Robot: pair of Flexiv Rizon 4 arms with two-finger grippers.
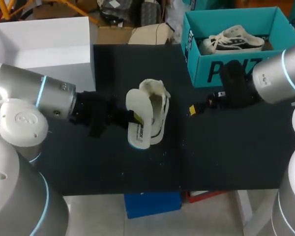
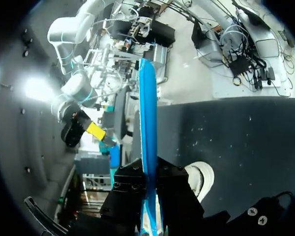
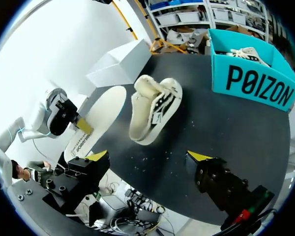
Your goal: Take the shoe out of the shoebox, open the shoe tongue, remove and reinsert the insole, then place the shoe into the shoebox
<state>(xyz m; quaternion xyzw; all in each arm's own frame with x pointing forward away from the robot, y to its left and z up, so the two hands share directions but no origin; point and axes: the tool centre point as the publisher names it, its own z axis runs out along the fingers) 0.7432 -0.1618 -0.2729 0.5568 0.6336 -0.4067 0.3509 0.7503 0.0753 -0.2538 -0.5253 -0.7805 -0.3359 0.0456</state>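
Left gripper [image 2: 150,196] clamps the insole [image 2: 147,123] edge-on, blue underside showing, beside the shoe [image 1: 158,110] — which stands upright in the middle of the table [image 1: 216,152]. Right gripper [image 3: 147,157] hangs wide, holding nothing, near the teal shoebox [image 1: 226,73] — second shoe [image 1: 233,39] inside. A white box [image 1: 39,42] sits back left

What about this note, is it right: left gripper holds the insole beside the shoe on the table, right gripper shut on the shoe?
One error: the right gripper is open and empty, clear of the shoe, as the right wrist view shows. The left gripper does hold the insole beside the shoe on the table.
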